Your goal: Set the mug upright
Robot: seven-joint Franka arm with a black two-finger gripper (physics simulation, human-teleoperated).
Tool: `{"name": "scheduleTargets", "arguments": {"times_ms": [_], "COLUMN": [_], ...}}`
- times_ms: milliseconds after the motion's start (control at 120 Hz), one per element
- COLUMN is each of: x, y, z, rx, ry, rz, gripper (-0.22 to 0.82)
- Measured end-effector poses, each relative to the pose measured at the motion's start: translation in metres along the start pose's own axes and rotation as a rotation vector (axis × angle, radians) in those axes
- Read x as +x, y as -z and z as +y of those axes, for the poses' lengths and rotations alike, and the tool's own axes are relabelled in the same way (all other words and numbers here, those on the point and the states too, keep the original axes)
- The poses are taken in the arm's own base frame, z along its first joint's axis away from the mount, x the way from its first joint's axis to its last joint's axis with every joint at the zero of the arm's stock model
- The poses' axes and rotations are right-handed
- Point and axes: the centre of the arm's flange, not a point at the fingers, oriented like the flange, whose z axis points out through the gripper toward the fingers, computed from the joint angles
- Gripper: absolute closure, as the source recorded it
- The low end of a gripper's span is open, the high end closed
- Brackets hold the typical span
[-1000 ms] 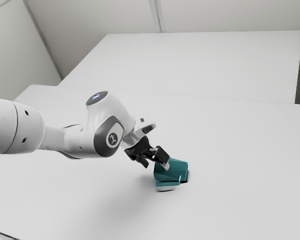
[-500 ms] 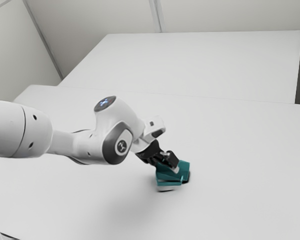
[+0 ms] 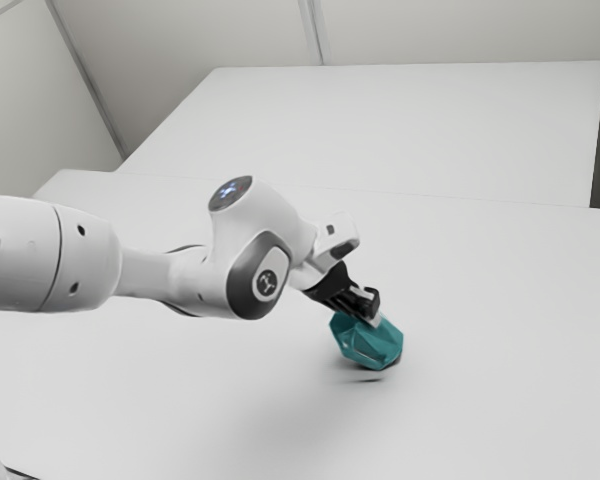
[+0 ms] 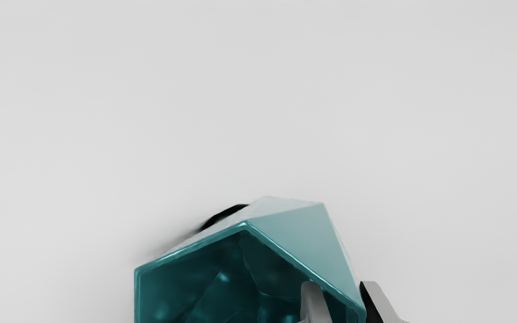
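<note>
My gripper is at the upper side of the teal faceted mug in the exterior view. The mug is tilted, with a thin dark shadow below it on the table. In the wrist view the gripper is shut on the wall of the mug, one finger inside the opening and the other against the outside. The mug's dark interior faces the hand camera. Its lower part is cut off there, and the handle cannot be made out.
The white table extends around the mug on all sides. Behind it in the exterior view is another pale flat surface, with light walls beyond.
My hand has moved toward the exterior view's right and then risen a little. The mug, earlier lying on its side, has turned and shifted right with it, and a shadow gap now shows beneath.
</note>
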Motion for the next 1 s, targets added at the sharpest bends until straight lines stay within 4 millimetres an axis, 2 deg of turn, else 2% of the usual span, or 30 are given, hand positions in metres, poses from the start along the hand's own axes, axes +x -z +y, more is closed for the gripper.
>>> {"name": "scheduleTargets", "arguments": {"times_ms": [225,458,567,775,817,850,942,1000], "x": [0.020,0.023,0.020,0.011,0.013,0.015,0.029,0.029], "y": [0.006,0.011,0.021,0.039,0.047,0.056,0.089,0.104], "z": [-0.033,-0.021,-0.017,-0.024,-0.034,-0.049,-0.116,-0.151], "rx": [0.019,0.006,-0.006,0.070,0.102,0.130,0.223,0.272], "ry": [0.072,0.060,0.049,-0.063,-0.079,-0.075,-0.001,0.046], "rz": [0.032,0.038,0.002,-0.135,-0.154,-0.165,-0.184,-0.208], "gripper": [0.75,0.78,0.79,0.78,0.78,0.78,0.78,0.78]}}
